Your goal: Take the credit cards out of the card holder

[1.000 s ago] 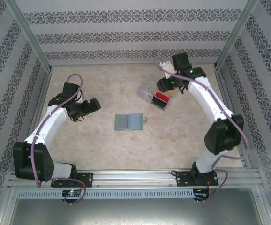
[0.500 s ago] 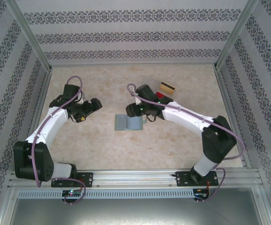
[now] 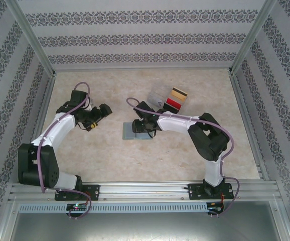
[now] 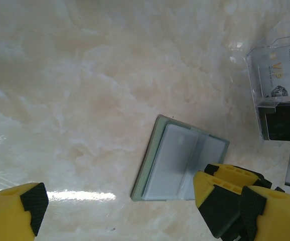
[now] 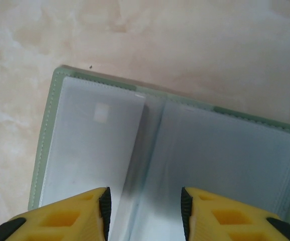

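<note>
**Current station status**

I see the grey-green bifold card holder point(image 5: 95, 135) lying open on the beige marbled table point(image 3: 110, 150). The right gripper point(image 5: 145, 201) stands over its centre fold, fingers apart, clamping nothing. The left gripper point(image 4: 120, 211) hovers well left, spread wide, empty. A red plastic card point(image 3: 173, 104) and a tan dark-striped card point(image 3: 179, 93) lie in the clear plastic tray point(image 3: 159, 95).

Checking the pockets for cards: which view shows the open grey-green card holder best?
Right wrist view: the grey-green bifold card holder lies open close up, both bluish-grey pockets and the fold plain. Left wrist shows it smaller, one corner covered. Top shows it tiny, partly under the right arm.
</note>
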